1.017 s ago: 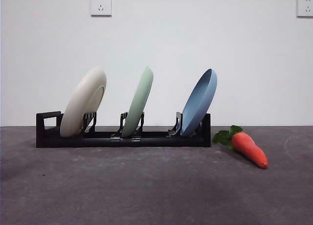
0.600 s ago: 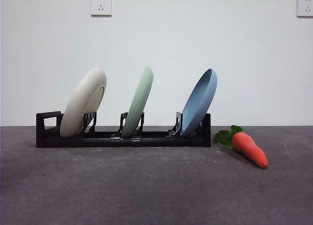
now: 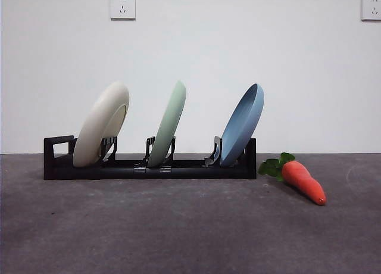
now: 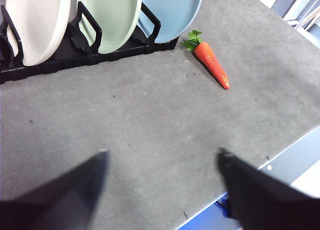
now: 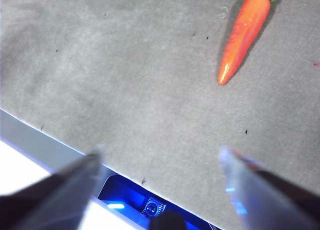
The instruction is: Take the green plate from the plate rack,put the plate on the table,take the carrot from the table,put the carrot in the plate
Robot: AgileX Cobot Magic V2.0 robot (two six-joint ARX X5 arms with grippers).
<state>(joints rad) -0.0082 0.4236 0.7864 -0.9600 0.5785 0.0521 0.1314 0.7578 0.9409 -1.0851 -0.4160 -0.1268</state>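
The green plate stands tilted in the middle slot of the black plate rack; it also shows in the left wrist view, as does the rack. The carrot lies on the table to the right of the rack, leaves toward the rack; it shows in the left wrist view and the right wrist view. My left gripper is open and empty, well short of the rack. My right gripper is open and empty over the table's near edge.
A cream-white plate stands in the rack's left slot and a blue plate in its right slot. The rack's loop handle is at its left end. The table's edge lies close under the right gripper.
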